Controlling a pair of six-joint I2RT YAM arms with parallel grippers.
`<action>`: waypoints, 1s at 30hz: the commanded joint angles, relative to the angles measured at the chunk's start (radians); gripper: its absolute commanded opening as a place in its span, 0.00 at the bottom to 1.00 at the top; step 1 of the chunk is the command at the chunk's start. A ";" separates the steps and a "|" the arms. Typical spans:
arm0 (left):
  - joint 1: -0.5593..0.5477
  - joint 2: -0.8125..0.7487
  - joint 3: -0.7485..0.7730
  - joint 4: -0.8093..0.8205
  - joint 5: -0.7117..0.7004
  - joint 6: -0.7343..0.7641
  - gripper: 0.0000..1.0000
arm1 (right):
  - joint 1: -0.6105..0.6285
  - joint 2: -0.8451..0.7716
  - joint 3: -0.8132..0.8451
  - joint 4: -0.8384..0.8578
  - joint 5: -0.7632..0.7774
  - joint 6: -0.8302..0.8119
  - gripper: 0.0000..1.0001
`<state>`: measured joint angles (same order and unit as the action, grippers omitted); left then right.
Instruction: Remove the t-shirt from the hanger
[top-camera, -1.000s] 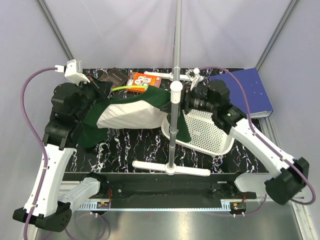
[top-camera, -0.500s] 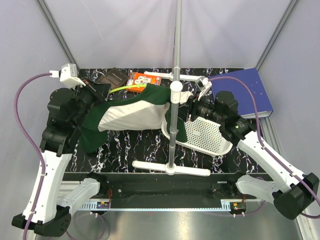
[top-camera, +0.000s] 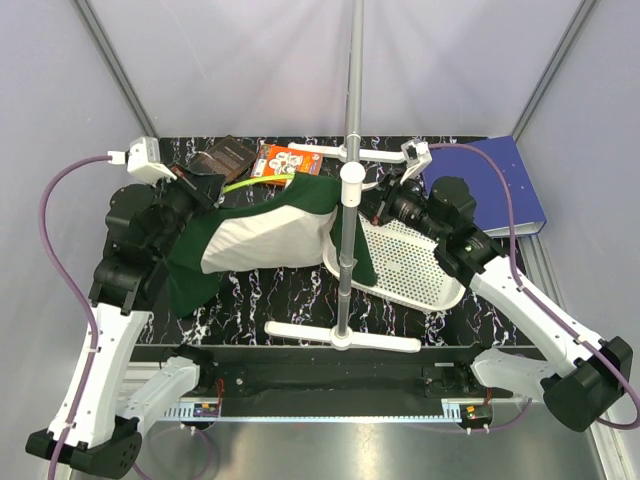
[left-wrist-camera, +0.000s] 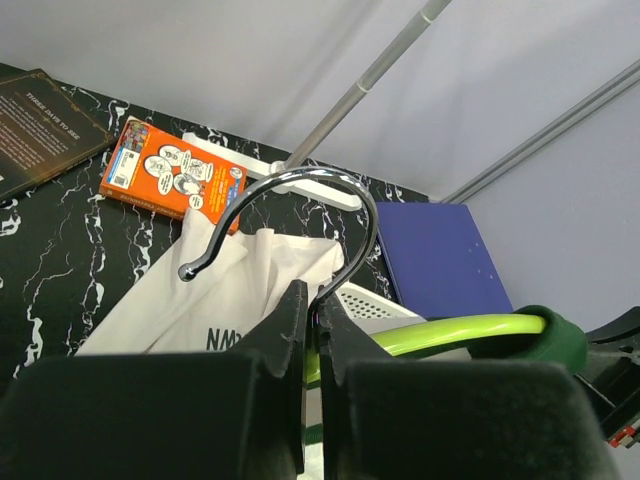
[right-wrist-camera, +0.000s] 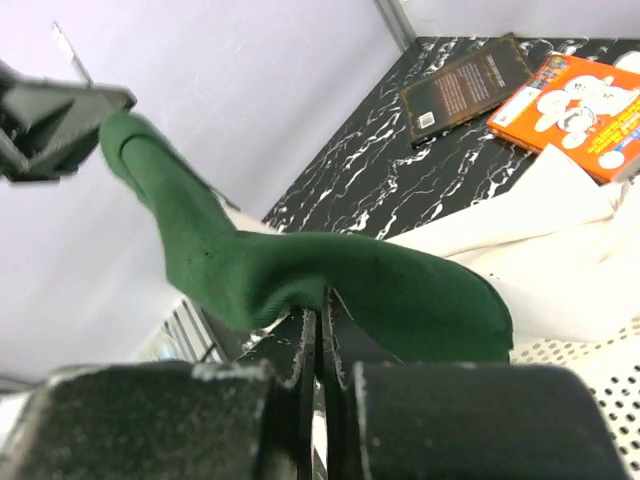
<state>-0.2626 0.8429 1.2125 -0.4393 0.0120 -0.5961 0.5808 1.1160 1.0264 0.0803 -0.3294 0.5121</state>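
Observation:
The t-shirt (top-camera: 265, 240) hangs between my two arms, cream body in the middle and dark green sleeves at both ends. Inside it is the lime-green hanger (top-camera: 250, 180), one arm showing bare in the left wrist view (left-wrist-camera: 450, 330). My left gripper (top-camera: 205, 190) is shut on the stem of the hanger's silver hook (left-wrist-camera: 300, 180), fingertips (left-wrist-camera: 318, 300) pinched together. My right gripper (top-camera: 375, 208) is shut on a fold of the green sleeve (right-wrist-camera: 330, 275), jaws closed (right-wrist-camera: 320, 305) under the cloth. The cream body (right-wrist-camera: 540, 230) trails toward the basket.
A grey pole stand (top-camera: 348, 200) with a white base (top-camera: 340, 335) rises right in front of the shirt. A white perforated basket (top-camera: 410, 265) lies under my right arm. An orange book (top-camera: 290, 160), a dark book (top-camera: 225, 153) and a blue binder (top-camera: 500, 185) lie at the back.
My right gripper has closed on the green sleeve after standing open, and that arm has shifted slightly toward the back. The left arm has shifted slightly, still holding the hook.

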 joint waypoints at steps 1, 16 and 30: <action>0.003 -0.068 -0.016 0.140 -0.099 -0.057 0.00 | 0.001 -0.037 0.017 0.064 0.171 0.129 0.00; 0.003 -0.291 -0.174 0.189 -0.386 -0.110 0.00 | 0.001 -0.335 -0.233 0.010 0.661 0.482 0.00; 0.003 -0.318 -0.171 0.205 -0.403 -0.140 0.00 | 0.001 -0.463 -0.420 -0.002 0.737 0.601 0.00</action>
<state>-0.2810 0.5549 1.0183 -0.3599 -0.2379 -0.7559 0.6041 0.6708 0.6128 0.0689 0.2230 1.0832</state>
